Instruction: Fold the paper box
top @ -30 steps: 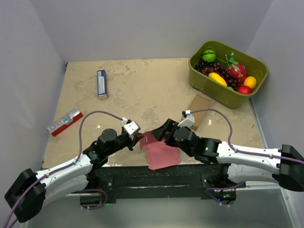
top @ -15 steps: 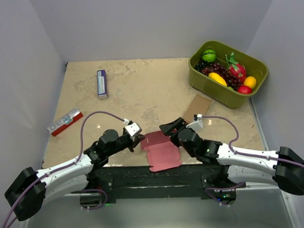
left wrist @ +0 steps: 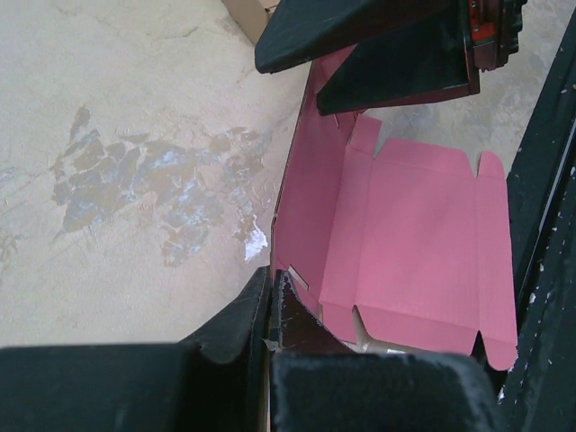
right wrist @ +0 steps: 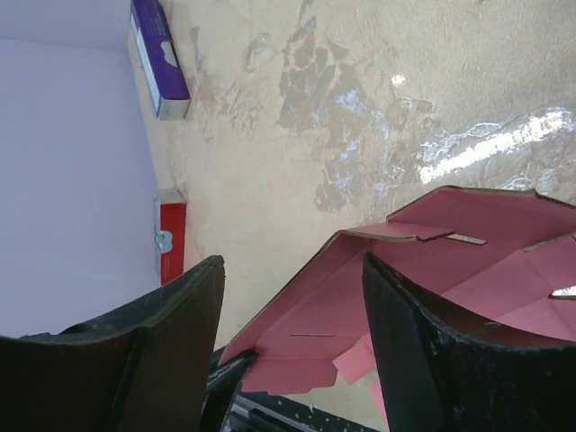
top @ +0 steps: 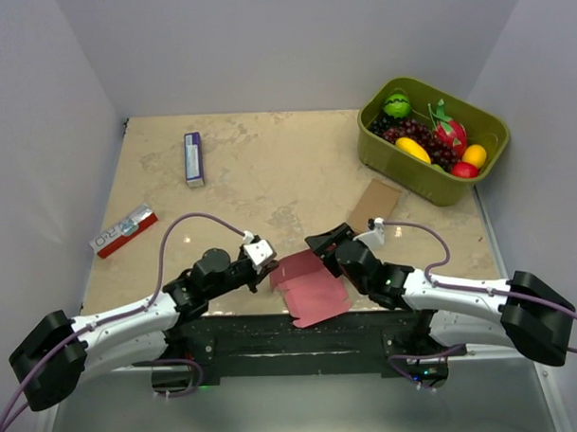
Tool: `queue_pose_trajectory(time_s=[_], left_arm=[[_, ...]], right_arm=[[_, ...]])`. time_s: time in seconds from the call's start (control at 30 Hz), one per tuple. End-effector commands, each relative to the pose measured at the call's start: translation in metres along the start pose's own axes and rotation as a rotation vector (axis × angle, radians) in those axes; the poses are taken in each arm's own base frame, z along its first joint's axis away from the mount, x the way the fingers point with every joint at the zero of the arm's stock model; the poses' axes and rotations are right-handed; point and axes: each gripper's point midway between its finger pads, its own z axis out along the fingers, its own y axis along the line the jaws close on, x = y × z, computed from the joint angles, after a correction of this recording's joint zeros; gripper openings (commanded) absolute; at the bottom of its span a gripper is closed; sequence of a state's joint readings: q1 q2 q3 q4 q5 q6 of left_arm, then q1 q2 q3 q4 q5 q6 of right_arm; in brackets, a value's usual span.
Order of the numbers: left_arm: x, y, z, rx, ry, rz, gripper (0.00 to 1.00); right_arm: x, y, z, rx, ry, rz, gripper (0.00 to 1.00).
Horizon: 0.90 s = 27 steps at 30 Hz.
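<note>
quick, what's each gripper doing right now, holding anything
Left gripper: closed, pinching the edge of the paper box.
Right gripper: open, fingers either side of the box's raised flap, not gripping it.

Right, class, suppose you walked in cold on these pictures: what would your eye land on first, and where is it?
The pink paper box jumps out first: a half-folded sheet at the near middle of the table, one panel standing up. The left end effector is shut on that panel's corner while the right end effector stands open astride its other end. Next comes the green tub of bright fruit in the far right corner.
</note>
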State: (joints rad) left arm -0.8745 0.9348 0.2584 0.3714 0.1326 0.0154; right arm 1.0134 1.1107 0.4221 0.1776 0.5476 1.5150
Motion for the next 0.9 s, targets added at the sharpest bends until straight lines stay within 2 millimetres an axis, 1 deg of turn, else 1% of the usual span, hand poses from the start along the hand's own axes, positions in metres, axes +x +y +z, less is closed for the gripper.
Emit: queue_pose_trajectory(time_s=[0.0,0.17,0.2,0.27,0.43,0.57,0.63,0.67,0.7,0.77,0.8,0.87], left_arm=[[-0.034,0.0,0.005,-0.023,-0.082,0.071,0.0],[-0.035,-0.003,0.005,-0.044,-0.077,0.097,0.0],[-0.034,-0.008,0.006,-0.032,-0.073,0.107,0.0],[-0.034,-0.006,0.007,-0.052,-0.067,0.118,0.0],[-0.03,-0.015,0.011,-0.052,-0.034,0.158,0.0],[-0.027,-0.02,0.014,-0.063,-0.009,0.193,0.0],[-0.027,-0.021,0.015,-0.064,-0.004,0.194,0.01],[-0.026,-0.022,0.015,-0.061,-0.002,0.196,0.02],[-0.027,-0.022,0.015,-0.063,-0.005,0.191,0.04],[-0.029,-0.022,0.014,-0.065,-0.009,0.186,0.08],[-0.03,-0.022,0.014,-0.068,-0.013,0.182,0.13],[-0.033,-0.023,0.012,-0.065,-0.026,0.175,0.16]], right_arm=[[0.0,0.004,0.004,-0.017,-0.004,0.062,0.65],[0.002,-0.006,0.006,0.009,0.002,0.065,0.61],[0.003,-0.006,0.006,0.011,0.004,0.065,0.58],[0.005,-0.01,0.007,0.019,0.008,0.062,0.56],[0.006,-0.014,0.009,0.029,0.013,0.062,0.46],[0.005,-0.017,0.008,0.033,0.01,0.066,0.42],[0.005,-0.019,0.007,0.037,0.01,0.071,0.39],[0.004,-0.018,0.006,0.033,0.009,0.075,0.35],[0.004,-0.022,0.006,0.038,0.009,0.078,0.33],[0.003,-0.021,0.004,0.033,0.012,0.086,0.27],[0.003,-0.022,0.003,0.033,0.01,0.089,0.25],[0.002,-0.025,0.002,0.037,0.009,0.088,0.21]])
